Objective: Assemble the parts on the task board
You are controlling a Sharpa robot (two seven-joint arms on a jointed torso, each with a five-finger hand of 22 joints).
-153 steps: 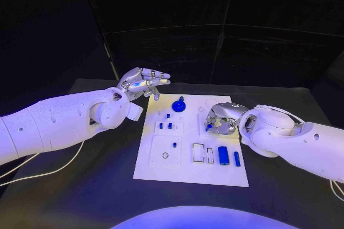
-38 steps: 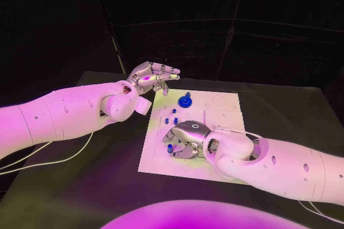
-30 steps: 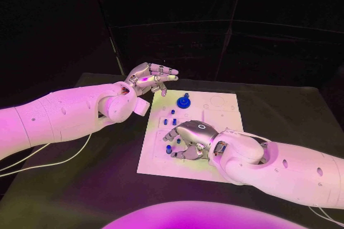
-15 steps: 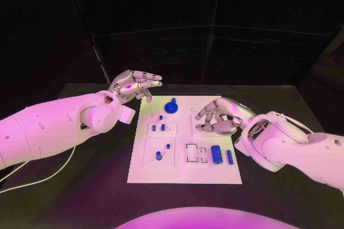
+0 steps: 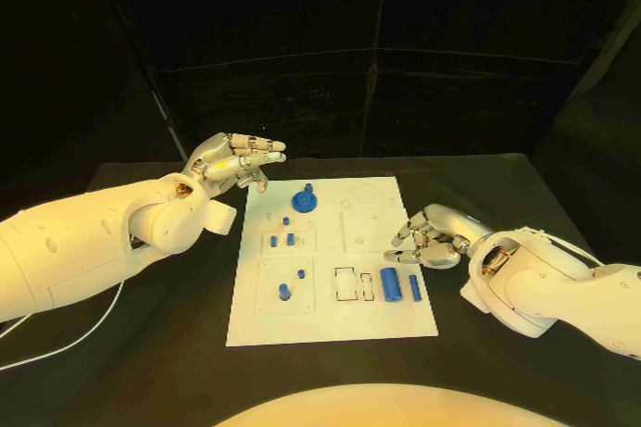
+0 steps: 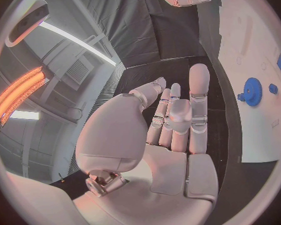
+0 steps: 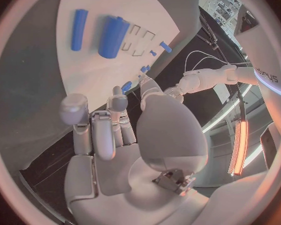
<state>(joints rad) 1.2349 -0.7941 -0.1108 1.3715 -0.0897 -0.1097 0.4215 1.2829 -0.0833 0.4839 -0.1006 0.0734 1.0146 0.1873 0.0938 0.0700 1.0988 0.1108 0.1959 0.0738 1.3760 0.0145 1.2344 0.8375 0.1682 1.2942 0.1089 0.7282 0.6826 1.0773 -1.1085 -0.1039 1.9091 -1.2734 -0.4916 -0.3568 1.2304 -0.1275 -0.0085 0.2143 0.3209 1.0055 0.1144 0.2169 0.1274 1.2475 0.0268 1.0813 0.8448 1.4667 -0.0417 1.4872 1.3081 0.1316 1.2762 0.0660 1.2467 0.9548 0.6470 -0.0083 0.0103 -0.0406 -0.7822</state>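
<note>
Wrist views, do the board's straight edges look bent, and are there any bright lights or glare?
Left wrist view: the task board edge curves with the fisheye, and glowing light strips sit near the circle's rim. Right wrist view: the board bows too, with one bright strip near the rim. Head view: the board looks straight-edged, evenly lit.

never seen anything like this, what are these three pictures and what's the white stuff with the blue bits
This is a two-armed robot at a black table. The square picture looks down from a camera on its head. The two round ones come from cameras at its wrists, each behind that arm's own hand.

The white plate is the task board, and the small blue pieces on it are the parts to assemble: a blue gear at the far end and a thick blue cylinder nearer the right side.

The left hand is raised off the board's far left corner, and the right hand hovers at its right edge. Neither holds anything.
</note>
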